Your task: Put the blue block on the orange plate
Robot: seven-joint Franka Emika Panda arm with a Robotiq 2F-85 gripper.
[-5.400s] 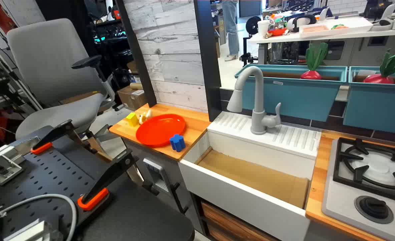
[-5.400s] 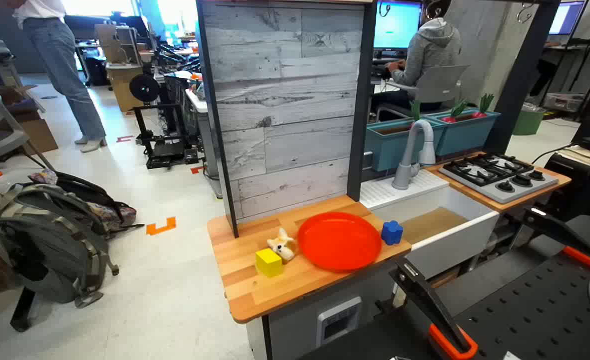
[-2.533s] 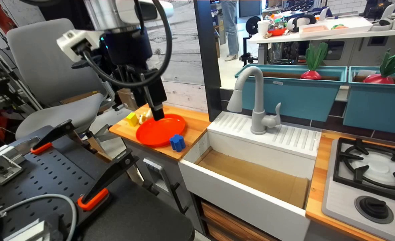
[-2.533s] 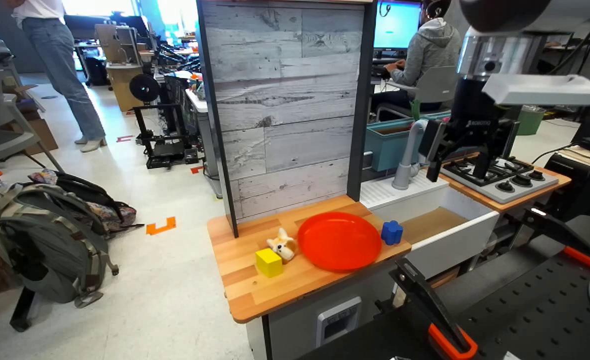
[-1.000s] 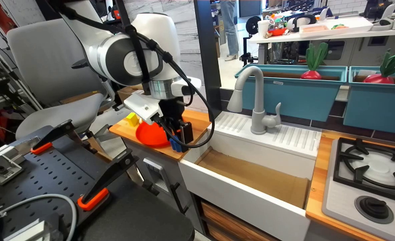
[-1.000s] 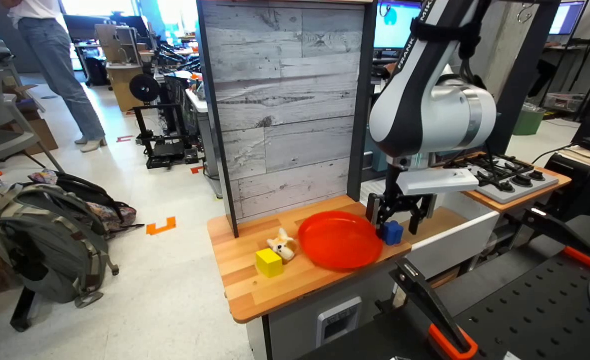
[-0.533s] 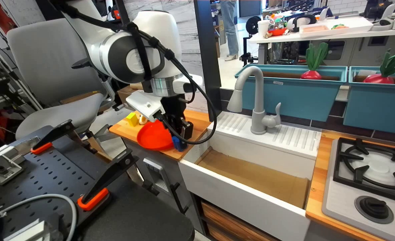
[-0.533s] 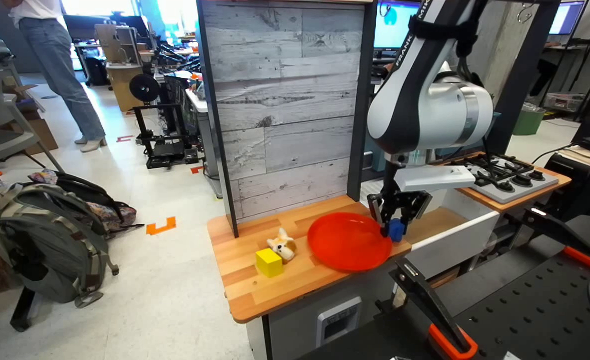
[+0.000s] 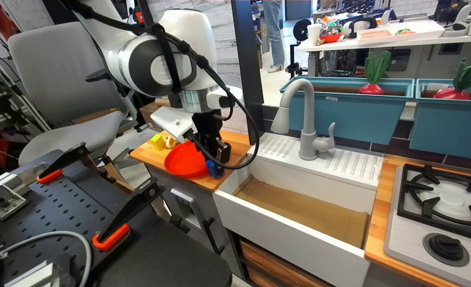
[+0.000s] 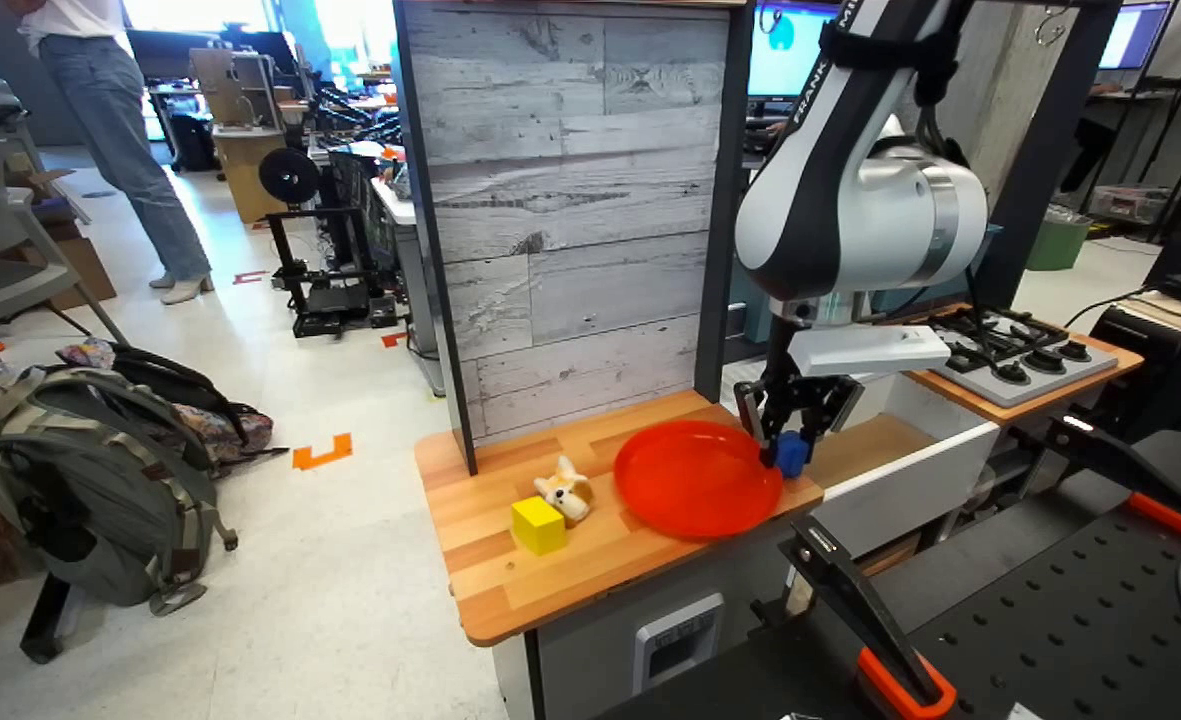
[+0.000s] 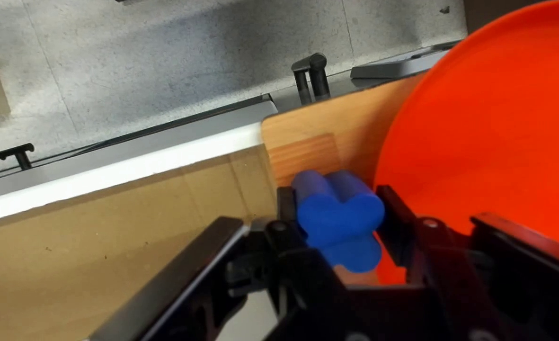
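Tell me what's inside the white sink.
A brown sheet that looks like cardboard lies across the bottom of the white sink. Whatever is under it is covered, so I can't see whether there's a drain.
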